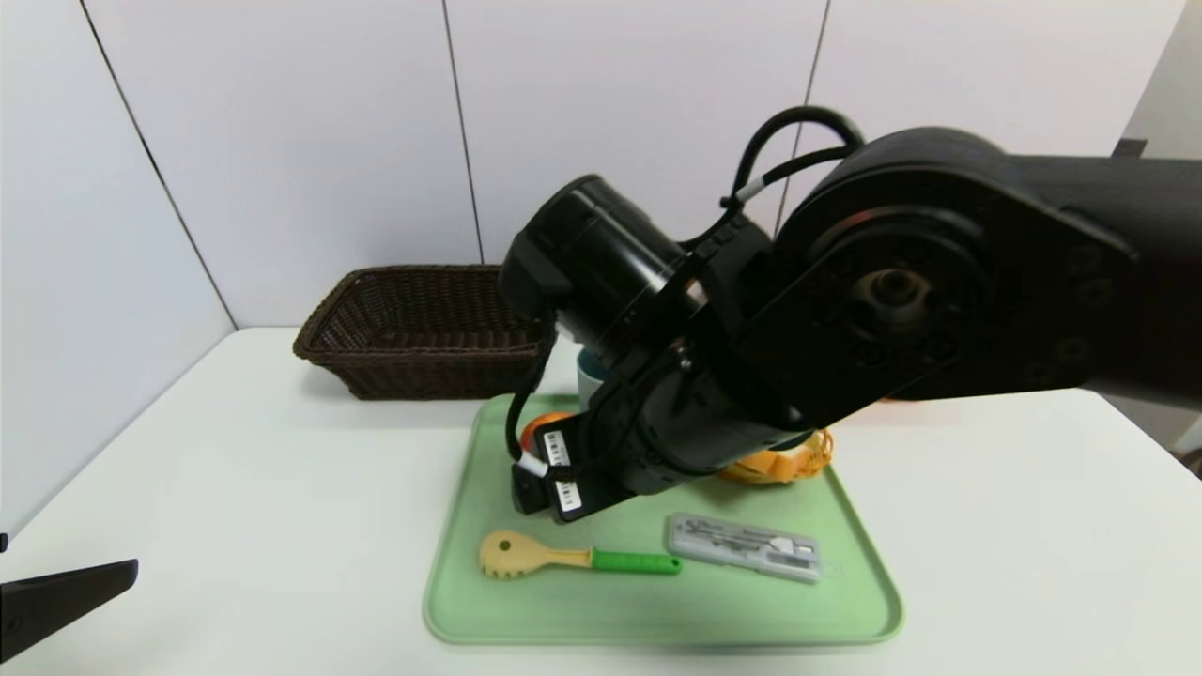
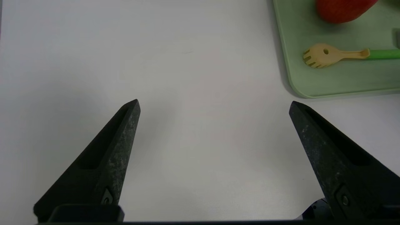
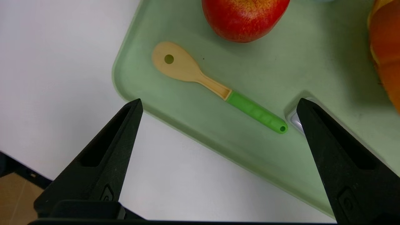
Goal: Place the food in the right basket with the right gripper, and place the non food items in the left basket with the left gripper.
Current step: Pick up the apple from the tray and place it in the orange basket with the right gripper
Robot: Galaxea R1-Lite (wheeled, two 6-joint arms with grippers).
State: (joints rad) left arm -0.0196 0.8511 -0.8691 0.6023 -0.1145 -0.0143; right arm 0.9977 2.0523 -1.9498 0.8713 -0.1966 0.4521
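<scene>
I have the right hand (image 3: 218, 106) spread wide and holding nothing, tilted down over the near left corner of the green tray (image 3: 193, 122); between and just beyond its fingers (image 3: 125, 131) lies the spoon (image 3: 215, 89), tan bowl with a hole in it and green handle, flat on the tray; past the spoon sits the red apple (image 3: 245, 17), and off to the far side of the hand an orange item (image 3: 387, 56), only partly in view, so I cannot tell what it is; a clear flat case (image 1: 745, 546) pokes out from behind one finger, and whatever printing it carries is too small for me to read.

From the head camera my right arm covers the back middle of the tray; two white barcode stickers (image 1: 562, 472) show on the wrist, their text illegible.

The left hand (image 2: 214, 106) hangs over bare white bench (image 2: 193, 93), fingers fully apart and empty, with the tray's corner ahead of it and off to one side; the dark wicker basket (image 1: 423, 329) stands at the back of the bench, well apart from both hands.
</scene>
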